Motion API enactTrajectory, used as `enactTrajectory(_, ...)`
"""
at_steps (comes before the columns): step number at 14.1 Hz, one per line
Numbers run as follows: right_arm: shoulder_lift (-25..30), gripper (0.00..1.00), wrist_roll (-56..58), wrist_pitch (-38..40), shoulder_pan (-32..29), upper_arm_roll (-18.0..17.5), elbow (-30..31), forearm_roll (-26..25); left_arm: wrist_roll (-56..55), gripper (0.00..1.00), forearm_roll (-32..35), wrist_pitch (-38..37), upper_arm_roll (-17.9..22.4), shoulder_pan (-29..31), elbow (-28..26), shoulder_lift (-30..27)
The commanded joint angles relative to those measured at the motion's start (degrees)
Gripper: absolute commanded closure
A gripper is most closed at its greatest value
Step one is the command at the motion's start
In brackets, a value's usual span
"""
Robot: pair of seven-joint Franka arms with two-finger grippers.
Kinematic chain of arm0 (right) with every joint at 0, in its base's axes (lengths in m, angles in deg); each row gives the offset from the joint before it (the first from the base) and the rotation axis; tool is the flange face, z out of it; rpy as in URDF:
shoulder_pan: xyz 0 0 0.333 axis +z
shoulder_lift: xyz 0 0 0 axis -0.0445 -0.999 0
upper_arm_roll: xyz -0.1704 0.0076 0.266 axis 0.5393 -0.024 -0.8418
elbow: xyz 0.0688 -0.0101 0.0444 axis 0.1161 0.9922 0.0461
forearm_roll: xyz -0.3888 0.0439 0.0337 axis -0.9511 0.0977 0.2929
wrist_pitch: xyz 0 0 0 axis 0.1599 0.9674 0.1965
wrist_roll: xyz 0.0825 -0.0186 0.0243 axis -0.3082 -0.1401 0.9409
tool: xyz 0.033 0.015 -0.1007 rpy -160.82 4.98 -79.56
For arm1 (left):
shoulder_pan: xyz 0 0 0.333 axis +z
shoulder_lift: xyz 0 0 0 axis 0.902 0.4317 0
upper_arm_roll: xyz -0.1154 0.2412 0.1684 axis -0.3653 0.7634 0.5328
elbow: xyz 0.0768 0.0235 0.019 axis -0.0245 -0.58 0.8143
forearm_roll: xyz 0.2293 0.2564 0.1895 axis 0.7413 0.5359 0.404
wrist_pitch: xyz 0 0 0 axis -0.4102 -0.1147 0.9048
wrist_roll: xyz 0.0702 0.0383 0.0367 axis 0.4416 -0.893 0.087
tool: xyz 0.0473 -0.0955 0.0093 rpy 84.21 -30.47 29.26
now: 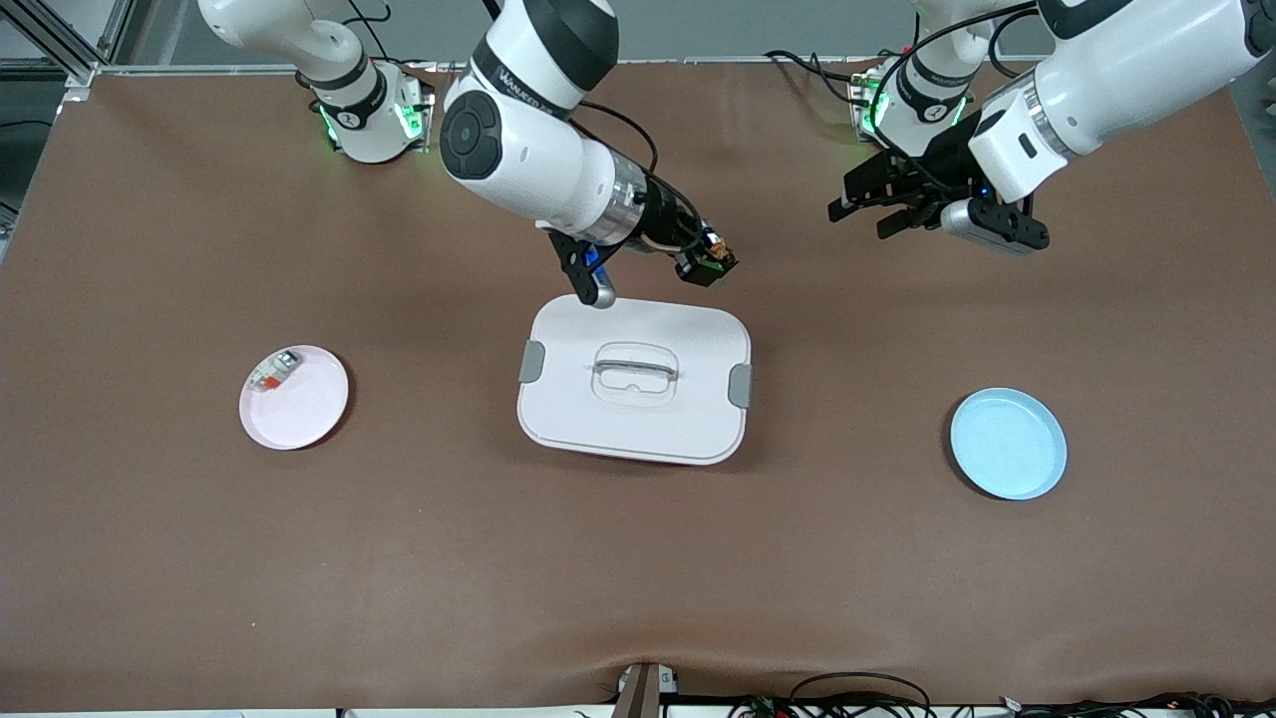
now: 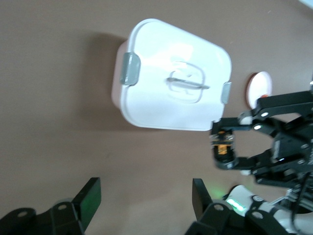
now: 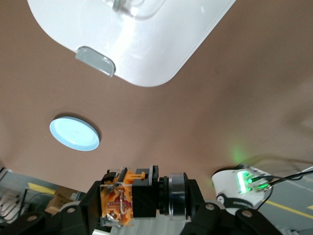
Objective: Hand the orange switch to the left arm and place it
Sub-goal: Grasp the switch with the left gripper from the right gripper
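While the right claw (image 1: 716,261) grips the orange switch (image 1: 714,263) in the air at upper centre of the front frame, over bare counter just past the upper edge of the box (image 1: 634,379), the pickup stage looks done and the handover does not. Right wrist view confirms the hold: the orange switch (image 3: 122,199) sits pinched between the fingers, orange face and black body visible. Left claw (image 1: 877,204) hangs at upper right of the front frame over bare counter, fingers spread wide, holding nothing, well apart from the switch. Judgement: roughly midway; remaining are the pass to the left claw and the set-down, presumably on the blue plate (image 1: 1008,443) at lower right. Pink plate (image 1: 294,397) at centre left carries only a small white piece with a red-orange mark (image 1: 272,372). Box sits closed at frame centre, both grey clips visible, between the two plates. Counter (image 1: 638,558) is a brown matte sheet, slightly rippled near the bottom edge. Cables run along the bottom edge; aluminium framing shows at upper left.
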Motion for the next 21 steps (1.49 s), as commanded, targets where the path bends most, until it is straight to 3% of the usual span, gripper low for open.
enactTrajectory(1, -1.87, 0.79, -3.72, -2.37, 1.84, 0.61, -2.76, 1.74, -0.65, 0.27, -5.9, 4.25, -3.26, 0.6, -2.51, -1.22)
enactTrajectory(6, -2.32, 0.8, -4.17, -2.64, 2.63, 0.61, -3.37, 1.74, 0.4, 0.21, -10.48, 8.82, -5.9, 0.43, -2.78, 1.93)
enactTrajectory(15, -2.32, 0.8, -4.17, -2.46, 2.63, 0.61, -3.55, 1.74, 1.11, 0.22, -14.36, 15.32, -10.83, 0.34, -2.87, 5.71)
enactTrajectory(17, -2.32, 0.8, -4.17, -2.46, 2.63, 0.61, -3.55, 1.74, 1.11, 0.24, -14.97, 17.43, -12.14, 0.34, -2.78, 7.12)
enactTrajectory(21, -2.32, 0.8, -4.08, -2.46, 2.54, 0.61, -3.55, 1.74, 1.11, 0.4, -16.29, 18.5, -12.94, 0.34, -2.87, 7.65)
